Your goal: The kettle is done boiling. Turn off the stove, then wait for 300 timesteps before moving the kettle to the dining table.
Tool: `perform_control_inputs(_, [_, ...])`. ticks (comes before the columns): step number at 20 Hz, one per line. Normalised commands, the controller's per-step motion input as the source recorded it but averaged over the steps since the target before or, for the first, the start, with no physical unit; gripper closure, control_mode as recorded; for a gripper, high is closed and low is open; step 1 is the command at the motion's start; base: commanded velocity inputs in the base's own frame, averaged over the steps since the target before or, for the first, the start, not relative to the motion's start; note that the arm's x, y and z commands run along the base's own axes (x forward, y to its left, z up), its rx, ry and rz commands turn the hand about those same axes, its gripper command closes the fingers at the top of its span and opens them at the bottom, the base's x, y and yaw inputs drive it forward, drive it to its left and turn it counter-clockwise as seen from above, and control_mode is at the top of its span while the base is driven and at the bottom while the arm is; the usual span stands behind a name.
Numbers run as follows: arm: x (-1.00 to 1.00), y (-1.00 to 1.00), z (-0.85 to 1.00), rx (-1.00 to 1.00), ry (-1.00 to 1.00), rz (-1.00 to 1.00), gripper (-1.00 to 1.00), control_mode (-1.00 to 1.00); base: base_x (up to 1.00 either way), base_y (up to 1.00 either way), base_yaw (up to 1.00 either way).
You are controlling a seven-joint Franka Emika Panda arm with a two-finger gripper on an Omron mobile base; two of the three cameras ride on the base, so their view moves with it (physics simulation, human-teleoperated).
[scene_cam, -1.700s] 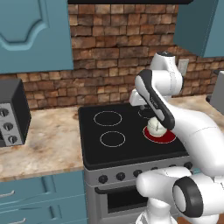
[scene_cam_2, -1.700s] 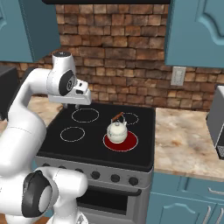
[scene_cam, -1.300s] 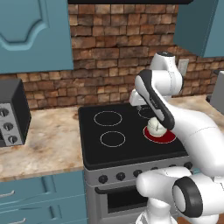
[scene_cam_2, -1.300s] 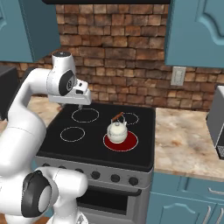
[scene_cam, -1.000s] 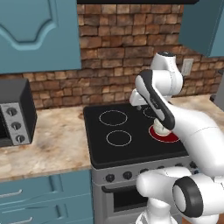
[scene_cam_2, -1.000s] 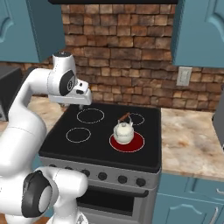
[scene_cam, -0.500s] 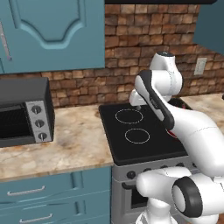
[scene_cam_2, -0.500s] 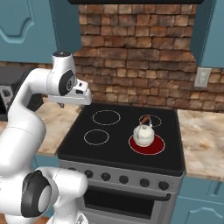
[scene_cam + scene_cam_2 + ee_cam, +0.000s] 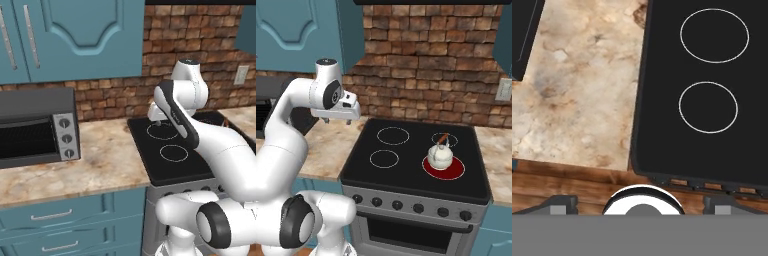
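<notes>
Shift: Between the earlier pictures and this one our base rolled left, so the whole scene slid right in both base views; the toaster oven (image 9: 37, 127) came further into the left base view. We saw no sign that the things themselves had moved.
Kettle: the kettle (image 9: 440, 155) sat on the front right burner (image 9: 443, 167), which glowed red, on the stove (image 9: 406, 165).
Step in hand: as we judged it, turning off the stove; nothing else was begun.
How to do it well: we judged the knob row (image 9: 411, 206) on the steel front the target, so we needed to pick the knob that governs the glowing ring, come at it square and low, and check the red had gone before counting the wait.
Pincer: the gripper (image 9: 336, 119) hung above the counter (image 9: 95, 165) at the stove's left edge, fingers spread wide, holding and touching nothing.
</notes>
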Motion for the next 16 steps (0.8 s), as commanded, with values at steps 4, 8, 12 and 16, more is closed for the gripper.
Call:
perform_control_inputs(4, [0.0,0.0,0.0,0.0,0.0,0.0,-1.0,1.0,0.0,0.28,0.0])
perform_control_inputs(8, [0.0,-0.02,0.0,0.01,0.0,0.0,-1.0,-1.0,0.0,0.0,0.0])
perform_control_inputs(12, [0.0,-0.21,0.0,0.05,-0.01,-0.02,-1.0,-1.0,0.0,0.0,0.0])
perform_control_inputs(16, [0.0,-0.29,0.0,0.05,-0.02,-0.03,-1.0,-1.0,0.0,0.0,0.0])
